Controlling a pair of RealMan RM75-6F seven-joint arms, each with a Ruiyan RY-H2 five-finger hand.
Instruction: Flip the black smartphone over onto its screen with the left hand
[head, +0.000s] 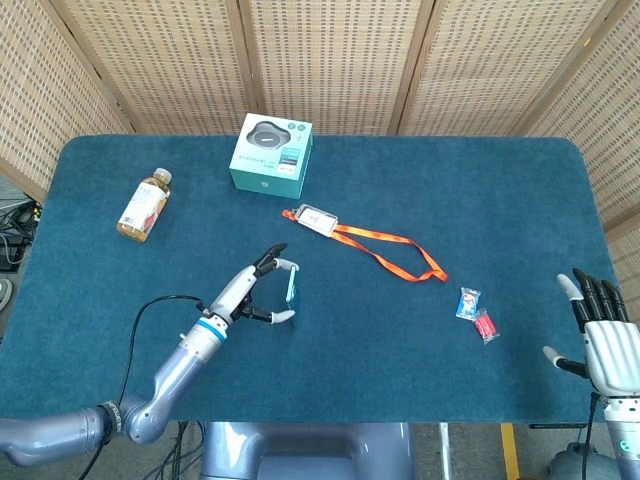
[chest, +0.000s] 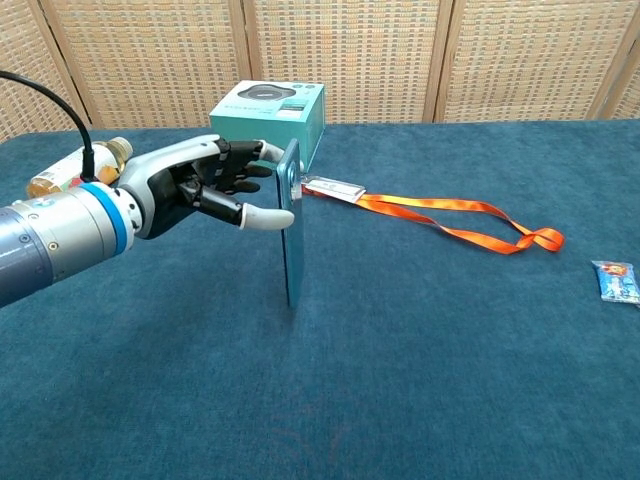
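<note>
Phone (chest: 292, 225) first: it stands up on its short end, almost straight, on the blue surface (chest: 420, 340) near the middle-left, with its bottom edge touching or nearly touching the cloth. I see it mostly edge-on in the chest view, thin and tall, with a light teal-looking side; I cannot tell from here which face is the screen. My left hand (chest: 205, 185) holds it near the top, the thumb on one long edge and a finger on the other, so the hand is closed on the phone and not loose. I think I am halfway through the flip: the phone is up, but not yet laid down. Next I should tip the top over, toward my hand, and let it go down softly so the screen meets the cloth, then open the fingers. If I let go too soon it might slap down or fall back the wrong way. My right hand (head: 603, 335) waits far off at the surface's corner, fingers spread, holding nothing.
</note>
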